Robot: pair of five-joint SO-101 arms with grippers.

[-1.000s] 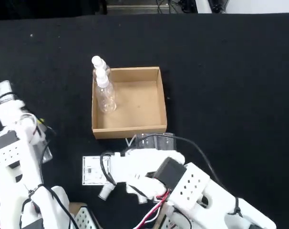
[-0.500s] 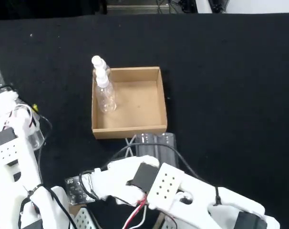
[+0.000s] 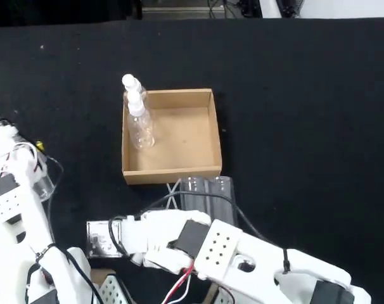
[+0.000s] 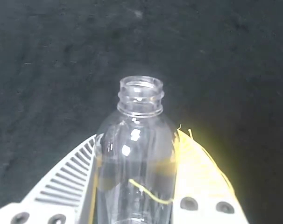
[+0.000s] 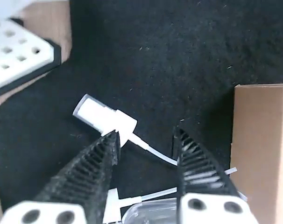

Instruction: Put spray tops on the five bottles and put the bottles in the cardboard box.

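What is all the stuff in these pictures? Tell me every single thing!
cardboard box: one, brown, open, on the cloth beyond both arms.
capped bottles: two, clear with white spray tops, upright at the box's far left corner.
open bottle: one, clear, no top, gripped in the left arm's jaws.
spray tops: two, white, lying on the cloth between the right arm's open jaws.
other open bottles: two, clear, just in front of the box.
holed tray: one, white, at the near edge.
cloth: one, black, covering the table.
left arm: white.
right arm: white.
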